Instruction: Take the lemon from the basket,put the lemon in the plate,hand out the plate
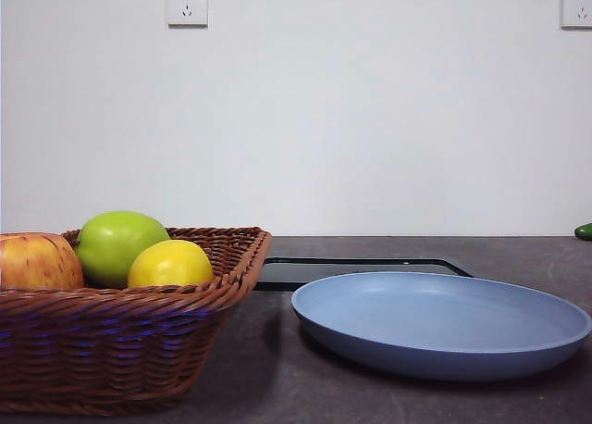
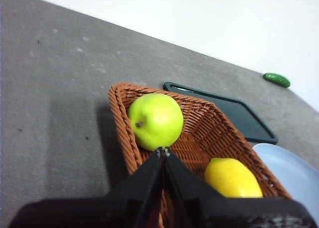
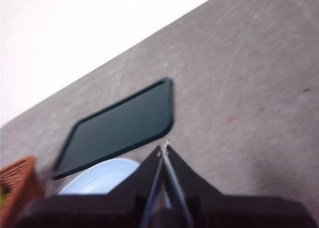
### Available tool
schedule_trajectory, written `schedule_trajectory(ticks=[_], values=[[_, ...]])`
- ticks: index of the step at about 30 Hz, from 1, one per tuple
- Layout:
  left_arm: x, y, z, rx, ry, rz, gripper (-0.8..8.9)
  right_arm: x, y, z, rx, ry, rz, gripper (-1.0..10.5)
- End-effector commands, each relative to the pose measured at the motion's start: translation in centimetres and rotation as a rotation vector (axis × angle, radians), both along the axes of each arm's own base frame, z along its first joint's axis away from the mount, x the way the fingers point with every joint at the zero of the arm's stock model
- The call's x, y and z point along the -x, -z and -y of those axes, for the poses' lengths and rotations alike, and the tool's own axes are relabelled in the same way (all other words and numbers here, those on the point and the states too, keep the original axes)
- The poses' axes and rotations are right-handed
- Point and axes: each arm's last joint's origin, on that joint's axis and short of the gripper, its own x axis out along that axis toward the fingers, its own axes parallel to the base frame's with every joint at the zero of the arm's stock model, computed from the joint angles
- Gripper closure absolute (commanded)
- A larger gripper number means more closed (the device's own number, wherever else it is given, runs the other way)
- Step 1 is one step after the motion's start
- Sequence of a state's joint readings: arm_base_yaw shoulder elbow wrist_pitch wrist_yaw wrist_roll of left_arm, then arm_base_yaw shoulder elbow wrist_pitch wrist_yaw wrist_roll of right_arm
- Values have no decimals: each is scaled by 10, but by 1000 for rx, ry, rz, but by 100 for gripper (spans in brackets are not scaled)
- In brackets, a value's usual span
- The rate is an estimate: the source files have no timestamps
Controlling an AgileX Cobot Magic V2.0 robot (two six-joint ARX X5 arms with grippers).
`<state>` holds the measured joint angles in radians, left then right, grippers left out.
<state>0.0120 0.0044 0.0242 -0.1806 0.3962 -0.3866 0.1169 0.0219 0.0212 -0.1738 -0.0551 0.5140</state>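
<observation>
The lemon [image 1: 170, 264] sits in the basket [image 1: 120, 336] beside a green apple [image 1: 118, 242]. The blue plate [image 1: 442, 324] lies close by. The left gripper [image 2: 163, 151] is held short of the basket, pinched together, holding nothing. The right gripper [image 3: 164, 148] is pinched too.

No readable text, labels, brands or numbers anywhere — wall sockets [image 1: 187, 6] at 11 and 1 o'clock show only tiny marks, too small to read.
</observation>
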Motion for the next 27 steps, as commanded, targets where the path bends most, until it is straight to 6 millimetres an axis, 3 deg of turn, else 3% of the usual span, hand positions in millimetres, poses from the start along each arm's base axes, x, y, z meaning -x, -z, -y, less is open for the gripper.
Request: schedule_trajectory(ticks=[1, 5, 10, 19, 23, 27], values=[[1, -6, 0, 71, -10, -17, 807, 2, -9, -1, -42, -20, -8, 943], [5, -22, 0, 75, -16, -37, 806, 9, -29, 0, -31, -21, -63, 943], [5, -47, 0, 66, -15, -108, 806, 16, -71, 1, 54, -38, -104, 943], [-18, -108, 3, -66, 128, -122, 806, 5, -134, 0, 205, -85, -215, 943], [-33, -133, 5, -100, 209, -159, 807, -11, -144, -3, 269, -150, -339, 943], [-49, -151, 12, -128, 292, -222, 807, -32, -140, -7, 318, -264, -491, 943]])
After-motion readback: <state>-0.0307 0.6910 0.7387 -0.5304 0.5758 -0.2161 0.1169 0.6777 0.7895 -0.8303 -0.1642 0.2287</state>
